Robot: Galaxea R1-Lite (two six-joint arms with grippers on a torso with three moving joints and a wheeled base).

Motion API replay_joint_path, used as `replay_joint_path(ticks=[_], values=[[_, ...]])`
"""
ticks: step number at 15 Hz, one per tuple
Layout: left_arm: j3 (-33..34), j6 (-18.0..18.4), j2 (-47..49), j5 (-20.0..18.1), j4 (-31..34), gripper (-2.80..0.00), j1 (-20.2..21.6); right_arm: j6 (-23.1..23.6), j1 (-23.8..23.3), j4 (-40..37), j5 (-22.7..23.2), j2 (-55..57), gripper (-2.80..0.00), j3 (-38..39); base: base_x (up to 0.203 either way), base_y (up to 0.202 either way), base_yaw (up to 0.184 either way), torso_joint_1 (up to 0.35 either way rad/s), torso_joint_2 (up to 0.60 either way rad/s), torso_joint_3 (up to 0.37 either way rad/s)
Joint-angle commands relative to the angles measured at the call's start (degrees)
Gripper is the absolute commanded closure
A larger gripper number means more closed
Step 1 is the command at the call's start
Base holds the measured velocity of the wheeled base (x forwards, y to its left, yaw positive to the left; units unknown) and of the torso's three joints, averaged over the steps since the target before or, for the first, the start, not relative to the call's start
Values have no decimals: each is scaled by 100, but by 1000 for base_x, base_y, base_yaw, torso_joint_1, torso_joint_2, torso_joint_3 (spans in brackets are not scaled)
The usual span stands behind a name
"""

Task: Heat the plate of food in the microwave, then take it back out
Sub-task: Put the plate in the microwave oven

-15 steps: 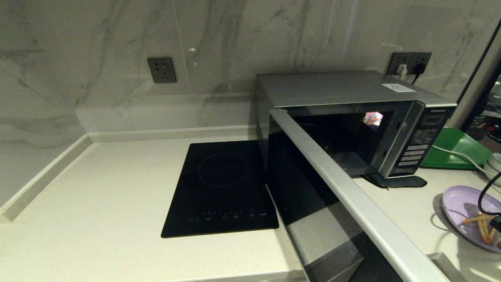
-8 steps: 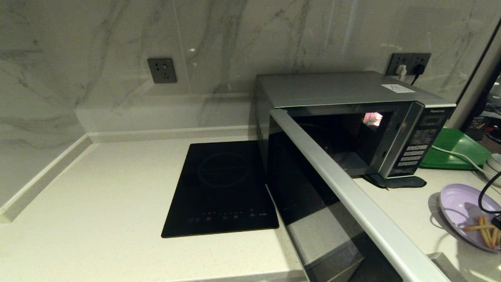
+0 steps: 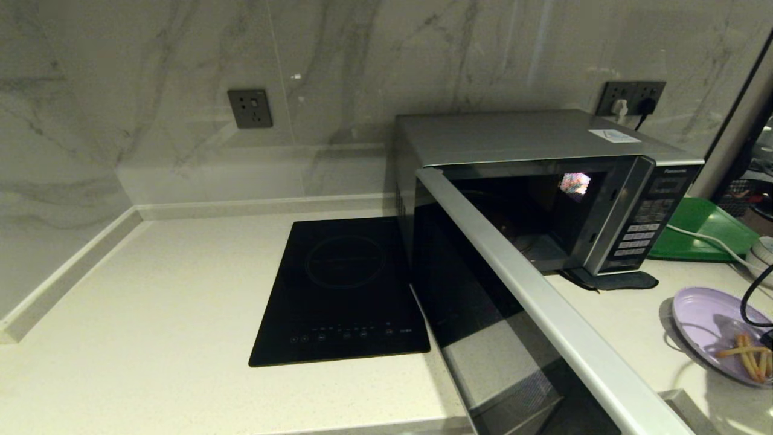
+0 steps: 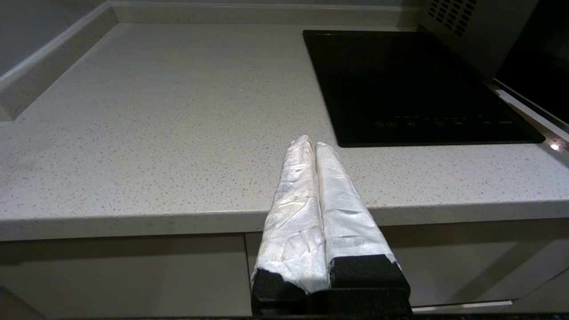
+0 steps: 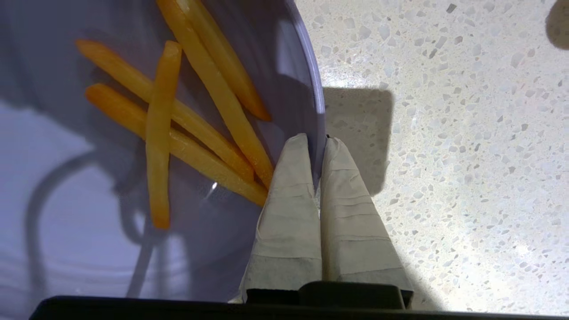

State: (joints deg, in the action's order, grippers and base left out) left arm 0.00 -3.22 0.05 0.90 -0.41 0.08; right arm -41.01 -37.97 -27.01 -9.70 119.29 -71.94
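Observation:
The lavender plate of food is at the right edge of the counter, in front of and to the right of the microwave, with several orange fries on its right side. My right gripper is shut on the plate's rim, one finger inside beside the fries and one outside. The plate casts a shadow on the counter. The silver microwave stands with its door swung wide open toward me and its cavity dark. My left gripper is shut and empty, parked off the counter's front edge.
A black induction cooktop lies left of the microwave. A green tray and a white cable sit to the right of the microwave. The open door juts over the counter's front. The marble wall carries two sockets.
The plate has shifted slightly left and sits a little flatter in the right gripper's hold. The microwave door and left arm are unchanged.

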Motion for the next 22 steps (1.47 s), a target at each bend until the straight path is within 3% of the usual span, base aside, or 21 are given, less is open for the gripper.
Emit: replay_joint_path(ticks=[1, 19, 22], values=[[0, -3, 4, 6, -2, 0, 1, -30, -8, -6, 9, -166, 0, -2, 0, 0, 0, 0, 0, 0], [0, -3, 4, 0, -2, 0, 1, -57, -161, -14, 614, -1125, 0, 72, 0, 0, 0, 0, 0, 0], [0, -3, 4, 6, -2, 0, 1, -65, -275, -31, 933, -1326, 0, 193, 0, 0, 0, 0, 0, 0]])
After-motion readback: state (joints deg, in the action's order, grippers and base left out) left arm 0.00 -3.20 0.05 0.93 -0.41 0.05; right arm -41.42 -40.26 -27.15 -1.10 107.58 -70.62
